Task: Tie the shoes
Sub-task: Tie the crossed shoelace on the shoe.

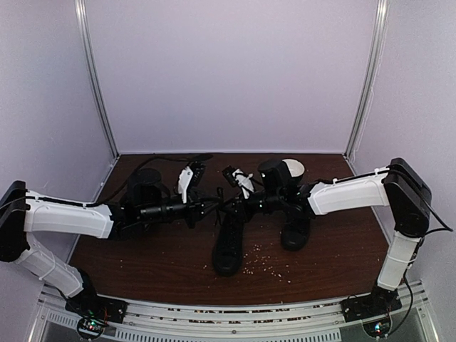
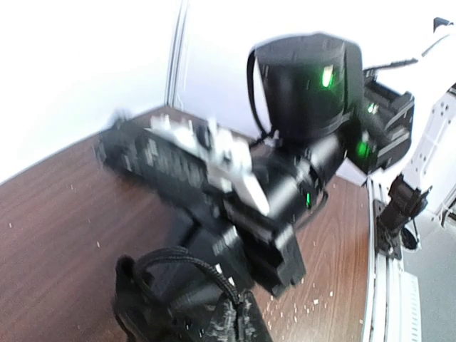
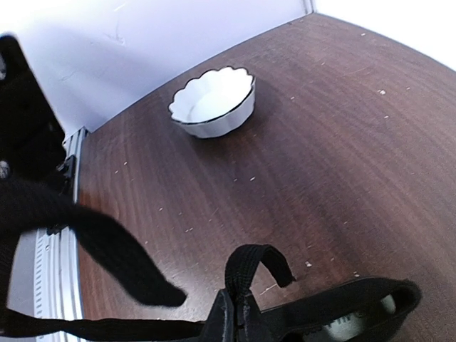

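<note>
Two black shoes stand mid-table, one (image 1: 228, 246) near the centre and one (image 1: 296, 228) to its right. Both arms meet above the centre shoe. My left gripper (image 1: 213, 206) is shut on a loop of round black lace (image 2: 187, 265), its fingertips (image 2: 246, 317) pinched at the loop's base. My right gripper (image 1: 232, 205) is shut on a short loop of flat black lace (image 3: 265, 262). The shoe's open collar (image 3: 370, 299) lies just right of it. The left wrist view is blurred and filled by the right arm's wrist (image 2: 235, 178).
A white scalloped bowl (image 3: 214, 100) sits near the left wall. Another white bowl (image 1: 294, 169) shows partly behind the right wrist. Pale crumbs (image 1: 267, 265) are scattered in front of the shoes. A metal rail (image 1: 228, 313) runs along the table's near edge.
</note>
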Controlling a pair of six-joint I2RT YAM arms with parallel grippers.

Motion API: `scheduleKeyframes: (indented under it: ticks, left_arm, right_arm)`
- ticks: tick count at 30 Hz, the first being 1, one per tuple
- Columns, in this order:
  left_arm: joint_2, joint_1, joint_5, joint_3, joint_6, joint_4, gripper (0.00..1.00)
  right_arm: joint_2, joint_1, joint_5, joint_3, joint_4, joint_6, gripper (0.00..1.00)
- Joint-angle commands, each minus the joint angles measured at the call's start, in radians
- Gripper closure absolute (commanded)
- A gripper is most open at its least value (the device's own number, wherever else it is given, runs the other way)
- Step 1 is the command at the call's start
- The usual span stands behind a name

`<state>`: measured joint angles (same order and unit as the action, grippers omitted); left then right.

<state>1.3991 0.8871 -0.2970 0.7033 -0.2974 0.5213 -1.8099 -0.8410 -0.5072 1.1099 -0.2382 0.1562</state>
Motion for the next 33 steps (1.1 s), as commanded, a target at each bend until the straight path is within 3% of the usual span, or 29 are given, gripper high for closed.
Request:
scheduleKeyframes:
  ticks: [1, 10, 19, 28, 33]
  left_arm:
    - [0.040, -0.004, 0.005, 0.028, -0.028, 0.140, 1.00]
    - [0.061, -0.006, 0.084, 0.025, -0.026, 0.167, 1.00]
    - [0.134, -0.018, 0.074, 0.035, -0.045, 0.198, 1.00]
    - [0.166, -0.020, 0.051, 0.060, -0.031, 0.170, 1.00]
    - [0.174, -0.020, 0.021, 0.075, -0.023, 0.157, 1.00]
  right_arm:
    - [-0.007, -0.008, -0.107, -0.021, -0.004, -0.033, 0.99]
    - [-0.006, -0.011, -0.163, -0.048, -0.041, -0.079, 0.81]
    - [0.034, 0.011, -0.190, -0.098, -0.057, -0.116, 0.60]
    - [0.105, 0.031, -0.233, -0.159, -0.047, -0.137, 0.48]
    - [0.155, 0.072, -0.291, -0.230, -0.205, -0.025, 0.43]
